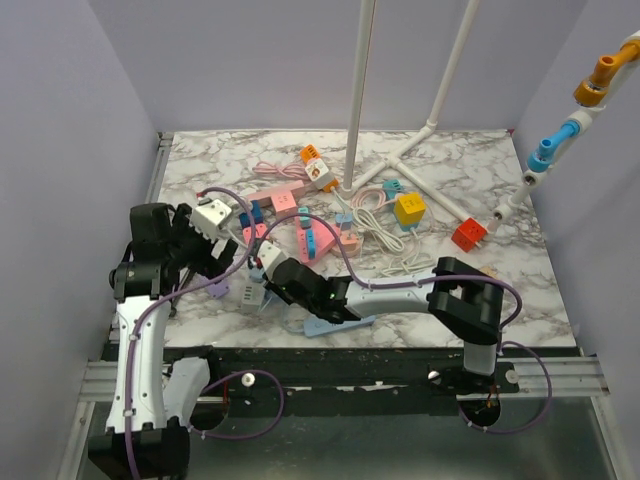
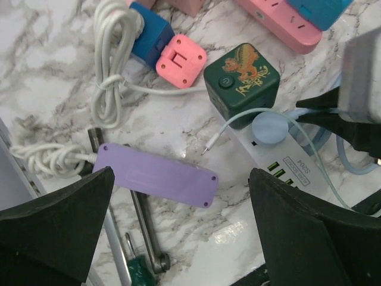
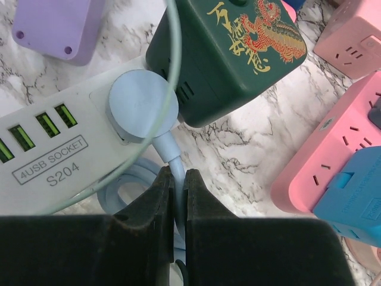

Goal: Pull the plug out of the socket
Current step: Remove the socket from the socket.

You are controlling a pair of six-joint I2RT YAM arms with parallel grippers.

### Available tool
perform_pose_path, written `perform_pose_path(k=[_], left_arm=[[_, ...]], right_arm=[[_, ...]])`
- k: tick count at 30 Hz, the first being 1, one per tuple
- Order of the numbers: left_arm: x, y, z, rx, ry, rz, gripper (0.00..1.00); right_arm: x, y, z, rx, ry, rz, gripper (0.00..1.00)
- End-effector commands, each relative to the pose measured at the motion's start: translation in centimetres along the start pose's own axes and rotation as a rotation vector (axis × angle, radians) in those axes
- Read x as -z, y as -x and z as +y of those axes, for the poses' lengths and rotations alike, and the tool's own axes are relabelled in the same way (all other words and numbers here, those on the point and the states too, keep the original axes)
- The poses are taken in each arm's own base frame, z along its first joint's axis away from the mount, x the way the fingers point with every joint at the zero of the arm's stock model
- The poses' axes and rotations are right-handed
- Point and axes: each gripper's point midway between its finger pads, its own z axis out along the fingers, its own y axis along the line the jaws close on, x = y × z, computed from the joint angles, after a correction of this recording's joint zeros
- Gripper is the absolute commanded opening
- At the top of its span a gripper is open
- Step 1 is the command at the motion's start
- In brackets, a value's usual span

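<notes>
- left claw: spread wide, holds nothing, hangs above purple strip at lower middle of the left wrist view
- round pale blue plug: seated in white socket strip, centre-left of the right wrist view, just beside green cube
- right claw: pinched tight on blue cord just below the plug

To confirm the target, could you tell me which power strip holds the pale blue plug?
The white strip with green USB ports; the pink strip and purple strip lack that plug.
</notes>
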Motion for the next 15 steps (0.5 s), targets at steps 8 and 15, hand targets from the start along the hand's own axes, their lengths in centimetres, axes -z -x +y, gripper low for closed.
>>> perform_pose_path(k=[8, 15], left_arm=[[3.9, 1.8, -6.2, -0.668, -0.252, -0.265, 0.98], [3.7, -0.5, -8.7, -0.921, -0.311, -0.323, 0.98]], right_arm=[[0.7, 6.2, -2.7, -0.173, -0.041, -0.153, 0.01], [0.9, 7.7, -4.2, -0.271, 0.005, -0.179, 0.01]])
